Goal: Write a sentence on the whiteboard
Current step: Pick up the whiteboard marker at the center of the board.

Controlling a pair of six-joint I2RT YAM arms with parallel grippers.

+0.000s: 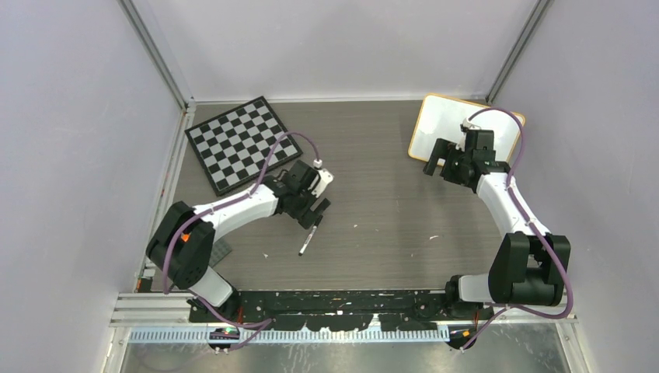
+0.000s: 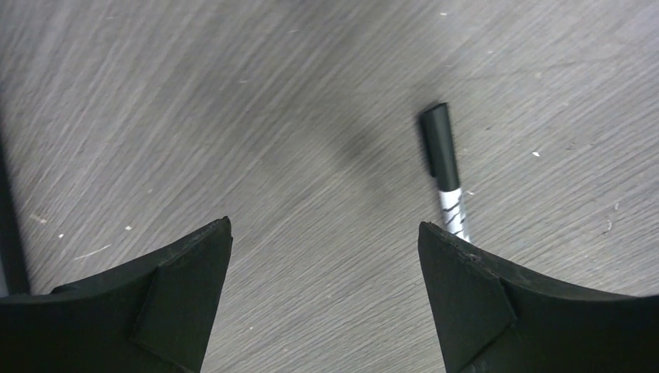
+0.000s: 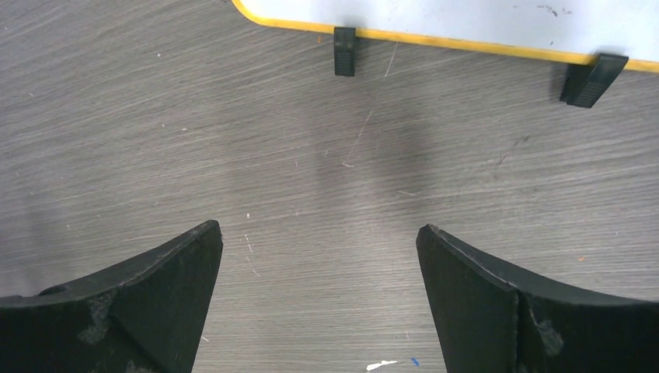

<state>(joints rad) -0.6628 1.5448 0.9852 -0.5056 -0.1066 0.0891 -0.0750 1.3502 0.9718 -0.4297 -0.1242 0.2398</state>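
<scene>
Currently the whiteboard [image 1: 457, 123] is lying far right; the right gripper [image 3: 319, 233], jaws released, is hovering just short of its near edge, the left gripper [image 2: 325, 233], likewise released, over a mid-table marker [image 2: 441, 151].

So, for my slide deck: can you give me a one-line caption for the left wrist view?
Open left gripper hovers over the grey table, a capped marker lying just past one finger.
</scene>
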